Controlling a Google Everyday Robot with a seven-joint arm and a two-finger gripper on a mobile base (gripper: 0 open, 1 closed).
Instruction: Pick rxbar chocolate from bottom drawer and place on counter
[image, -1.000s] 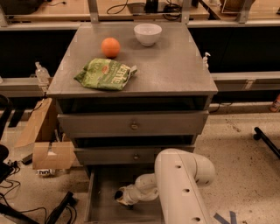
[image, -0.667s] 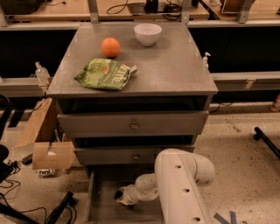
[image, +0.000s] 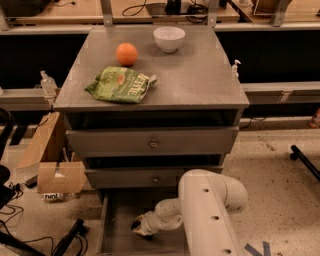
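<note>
Grey shallow bottom drawer (image: 120, 210) open; white gripper (image: 141, 228) low inside, grip state cannot tell. Black-wrapped rxbar chocolate not discernible; lift and flat grey counter (image: 200, 75) placement pending.

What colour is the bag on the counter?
The bag is green with light lettering, in the camera view; the gripper sits in the bottom drawer.

The claw (image: 140, 227) sits inside the bottom drawer (image: 116, 235), towards its left side. Directly above the claw are two upper drawers (image: 152, 143), topped by the surface (image: 200, 75). On the surface, a chip bag (image: 120, 84) lies above and slightly left of the claw. An orange (image: 126, 53) sits behind the bag, with a bowl (image: 169, 38) to the orange's right. A cardboard box (image: 60, 177) stands on the floor left of the claw.
</note>
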